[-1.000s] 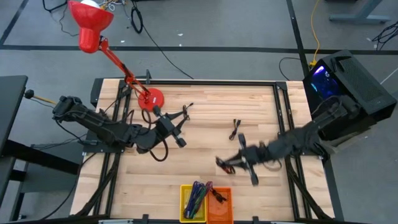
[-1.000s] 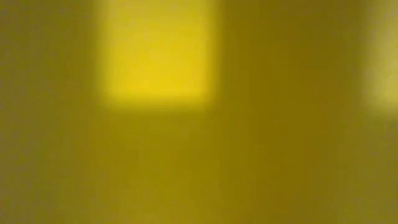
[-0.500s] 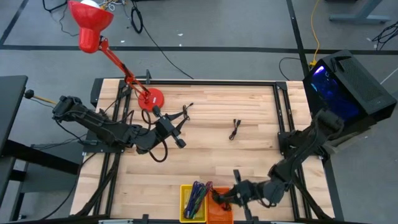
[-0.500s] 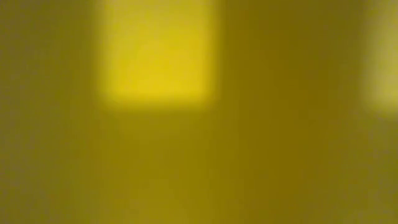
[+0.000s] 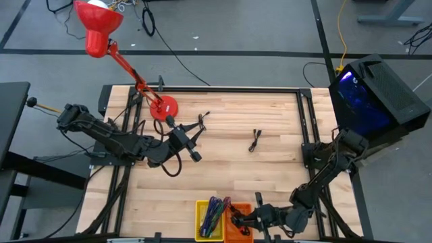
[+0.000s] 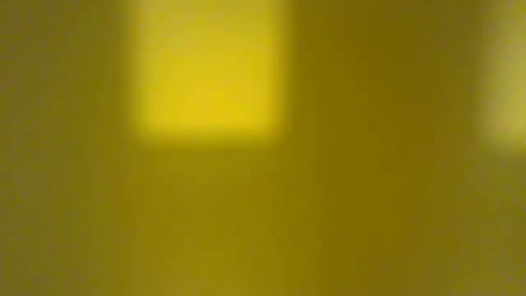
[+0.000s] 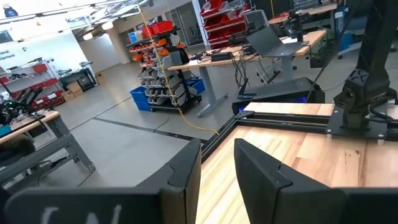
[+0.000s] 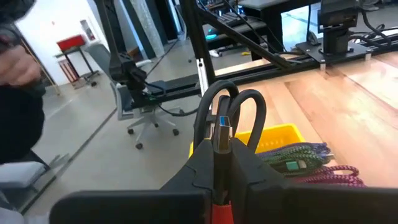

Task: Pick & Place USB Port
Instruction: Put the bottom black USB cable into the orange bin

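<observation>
My right gripper (image 5: 240,219) hovers at the table's near edge, over the orange bin (image 5: 240,233), and is shut on a black USB cable (image 8: 239,102). The cable's silver plug (image 8: 222,132) and its loops stick out past the fingers. The yellow bin (image 5: 202,210) next to it holds braided cables (image 8: 292,155). Another black cable (image 5: 255,140) lies on the table's middle, and one more (image 5: 200,122) lies near my left gripper (image 5: 194,150). That gripper waits left of centre, its fingers a narrow gap apart (image 7: 216,149). My right gripper pinches the black USB cable between its two fingers just behind the silver plug (image 8: 222,140). The plug and the cable's loops (image 8: 217,93) stand out beyond the fingertips. The cable is lifted clear, above the orange bin.
A red desk lamp (image 5: 162,106) stands at the table's far left corner. A dark box with a blue light (image 5: 374,91) sits off the table's right side. The low view is filled by a yellow surface (image 6: 205,74). Bare wood lies between the arms.
My right gripper has swung from the table's middle right toward the near edge, carrying the black cable with it, and now stands over the orange bin. It has stayed shut on the cable.
</observation>
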